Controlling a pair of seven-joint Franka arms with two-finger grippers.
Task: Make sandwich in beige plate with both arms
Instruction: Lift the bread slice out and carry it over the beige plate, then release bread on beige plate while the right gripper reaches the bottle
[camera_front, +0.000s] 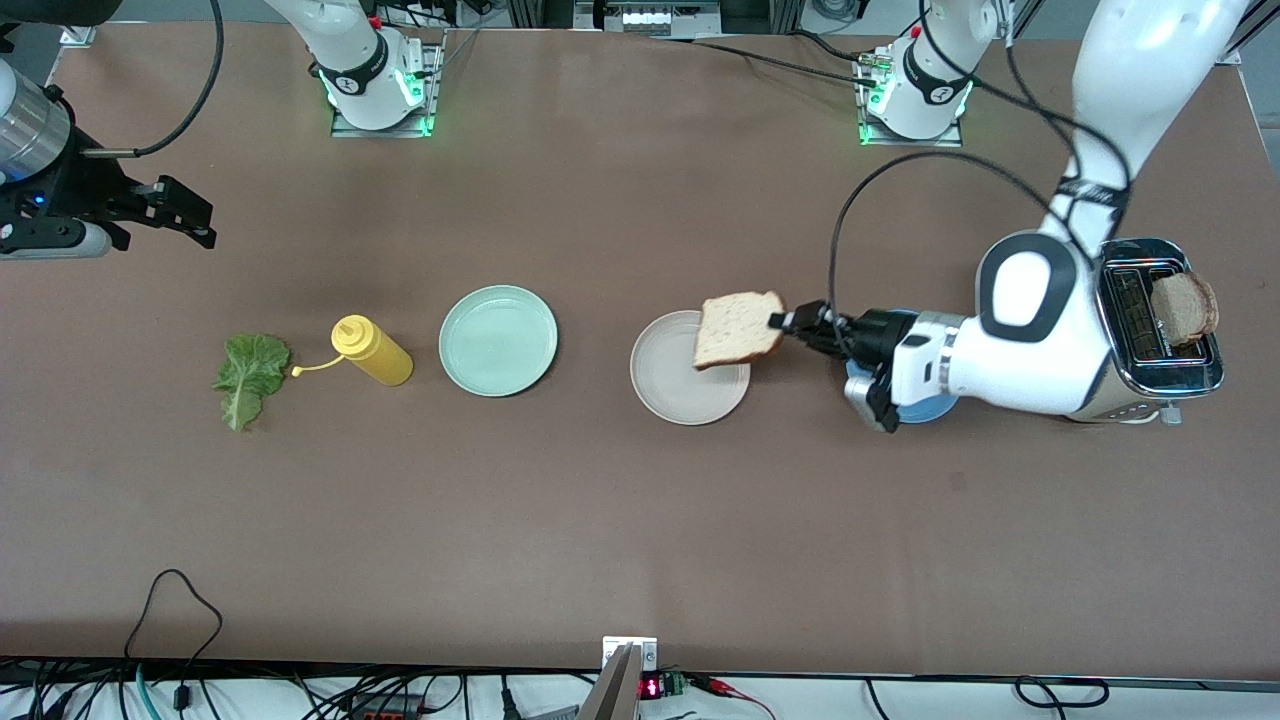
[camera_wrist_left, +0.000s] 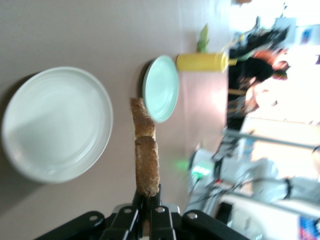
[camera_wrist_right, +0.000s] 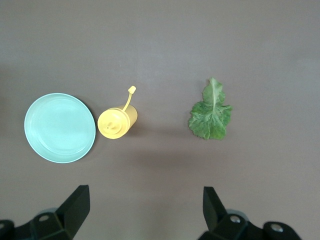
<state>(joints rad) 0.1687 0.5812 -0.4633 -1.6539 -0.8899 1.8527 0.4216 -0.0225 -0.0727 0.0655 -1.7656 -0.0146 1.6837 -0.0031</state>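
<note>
While left tool (camera_front: 778, 321) pinches a bread slice (camera_front: 738, 328) over the beige plate (camera_front: 689, 367) at frame center, right tool (camera_front: 190, 215) waits upper left, fingers spread. Lettuce (camera_front: 246, 376) lies on the desk (camera_front: 600, 520), lower left.

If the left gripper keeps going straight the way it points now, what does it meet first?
The left gripper, shut on the bread slice, points along the table toward the right arm's end. Past the beige plate under the slice, the mint-green plate lies in that line, though height is unclear.
</note>
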